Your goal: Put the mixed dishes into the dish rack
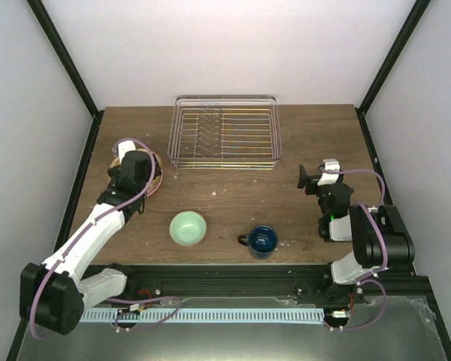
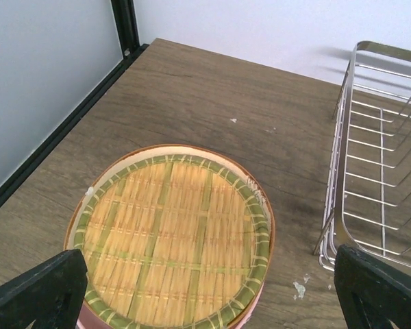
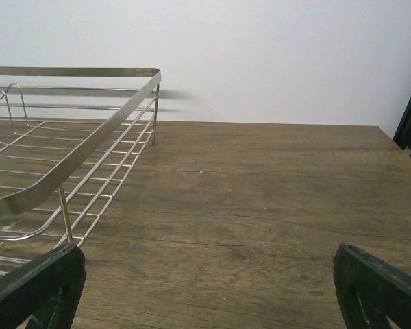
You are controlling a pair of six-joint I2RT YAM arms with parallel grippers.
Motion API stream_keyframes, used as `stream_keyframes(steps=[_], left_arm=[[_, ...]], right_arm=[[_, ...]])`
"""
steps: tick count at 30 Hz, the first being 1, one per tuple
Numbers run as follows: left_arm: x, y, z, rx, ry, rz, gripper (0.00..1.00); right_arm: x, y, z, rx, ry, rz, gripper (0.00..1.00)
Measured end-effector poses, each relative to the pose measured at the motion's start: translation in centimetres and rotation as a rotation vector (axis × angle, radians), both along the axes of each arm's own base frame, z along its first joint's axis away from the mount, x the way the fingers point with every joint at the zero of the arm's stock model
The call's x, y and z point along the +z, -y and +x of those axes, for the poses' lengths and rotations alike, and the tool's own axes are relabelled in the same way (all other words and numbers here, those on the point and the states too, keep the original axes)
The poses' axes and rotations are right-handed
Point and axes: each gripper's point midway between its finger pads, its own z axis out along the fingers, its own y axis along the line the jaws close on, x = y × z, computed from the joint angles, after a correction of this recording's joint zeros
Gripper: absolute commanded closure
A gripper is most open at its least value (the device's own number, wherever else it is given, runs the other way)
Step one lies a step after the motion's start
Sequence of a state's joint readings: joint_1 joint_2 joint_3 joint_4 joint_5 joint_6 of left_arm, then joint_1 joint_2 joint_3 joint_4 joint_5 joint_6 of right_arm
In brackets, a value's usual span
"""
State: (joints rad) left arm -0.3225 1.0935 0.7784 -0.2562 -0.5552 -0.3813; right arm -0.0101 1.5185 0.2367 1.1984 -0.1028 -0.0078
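Observation:
A stack of plates lies at the table's left. The top one is a straw-coloured woven plate (image 2: pixel 171 226) with a green rim. A cream rim (image 2: pixel 259 195) and a pink edge (image 2: pixel 253 304) show under it. My left gripper (image 2: pixel 209 295) is open and empty just above this stack, with the fingers wide on either side; it also shows in the top view (image 1: pixel 135 171). The mint-green bowl (image 1: pixel 188 228) and the dark blue mug (image 1: pixel 261 241) stand near the front. The dish rack (image 1: pixel 225 159) is at the back and holds nothing. My right gripper (image 1: pixel 310 179) is open and empty, right of the rack.
The rack's left rim (image 2: pixel 340 171) is close to the right of the plate stack. The rack's right rim (image 3: pixel 75 147) is left of my right gripper (image 3: pixel 209 288). Black frame posts stand at the table's left and right edges.

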Motion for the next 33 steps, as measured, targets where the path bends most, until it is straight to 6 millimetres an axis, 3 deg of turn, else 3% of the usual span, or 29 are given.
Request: stream_keyframes(steps=[3, 11, 18, 22, 29, 31, 33], left_arm=[[0.0, 0.4, 0.0, -0.021, 0.000, -0.006, 0.00], [0.3, 5.5, -1.4, -0.384, 0.046, -0.047, 0.00], [0.8, 5.9, -1.6, -0.422, 0.057, -0.030, 0.00], [0.7, 5.5, -1.5, -0.400, 0.052, -0.020, 0.00], [-0.5, 5.1, -0.8, -0.356, 0.003, -0.020, 0.00], [-0.9, 5.0, -0.8, -0.349, -0.011, -0.022, 0.00], [-1.0, 4.9, -0.8, -0.341, -0.021, -0.023, 0.00]], right_arm=[[0.0, 0.0, 0.0, 0.000, 0.000, 0.000, 0.00], [0.0, 0.0, 0.0, 0.000, 0.000, 0.000, 0.00], [0.2, -0.1, 0.4, 0.000, -0.034, -0.012, 0.00], [4.3, -0.2, 2.5, -0.034, -0.040, 0.010, 0.00], [14.8, -2.3, 9.7, -0.062, -0.183, 0.112, 0.00], [15.6, -3.3, 10.9, -0.050, -0.244, 0.127, 0.00], [14.8, -4.1, 11.6, -0.040, -0.323, 0.142, 0.00]])
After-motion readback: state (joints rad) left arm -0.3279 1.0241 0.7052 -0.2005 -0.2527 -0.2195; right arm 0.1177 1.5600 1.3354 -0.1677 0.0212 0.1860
